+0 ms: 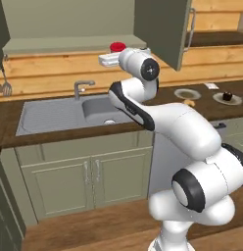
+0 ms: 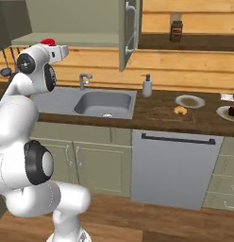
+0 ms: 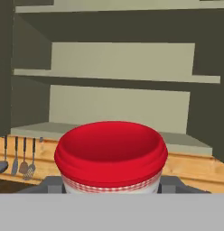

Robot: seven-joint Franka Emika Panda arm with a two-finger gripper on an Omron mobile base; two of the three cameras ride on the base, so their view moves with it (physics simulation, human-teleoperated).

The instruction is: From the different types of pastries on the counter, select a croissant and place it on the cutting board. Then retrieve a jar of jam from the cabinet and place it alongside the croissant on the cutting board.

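While the croissant (image 2: 180, 110) lies on the cutting board (image 2: 161, 115) beside a soap bottle (image 2: 146, 86) and sink (image 2: 102, 102), the pincer (image 1: 109, 60), raised before the open cabinet's (image 3: 118, 67) shelves, is clamped on the jar of jam (image 3: 111, 155).

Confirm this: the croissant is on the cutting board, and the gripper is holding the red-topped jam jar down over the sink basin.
Not over the basin. The gripper holds the jar of jam up at the open cabinet, as the left base view shows. The croissant is indeed on the cutting board.
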